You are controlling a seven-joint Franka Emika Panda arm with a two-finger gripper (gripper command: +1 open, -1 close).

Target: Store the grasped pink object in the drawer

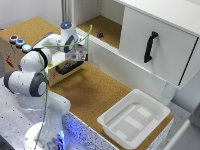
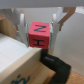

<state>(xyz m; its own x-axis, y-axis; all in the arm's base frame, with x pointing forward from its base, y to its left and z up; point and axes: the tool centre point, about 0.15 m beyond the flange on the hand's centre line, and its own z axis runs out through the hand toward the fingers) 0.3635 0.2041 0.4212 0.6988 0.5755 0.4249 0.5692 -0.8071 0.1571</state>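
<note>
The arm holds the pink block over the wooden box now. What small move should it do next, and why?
Probably a short move left, further in over the drawer, then down and release. In the wrist view the gripper is shut on the pink block, which sits just above the drawer, near its black handle. How far the drawer is open cannot be told here, so the descent should be slow.

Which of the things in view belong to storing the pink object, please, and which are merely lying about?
Belong to the job:
- pink object, lettered cube between the jaws
- drawer, black bar handle
- gripper

Lying about:
- white tub
- white cabinet front
- small dark object
</note>
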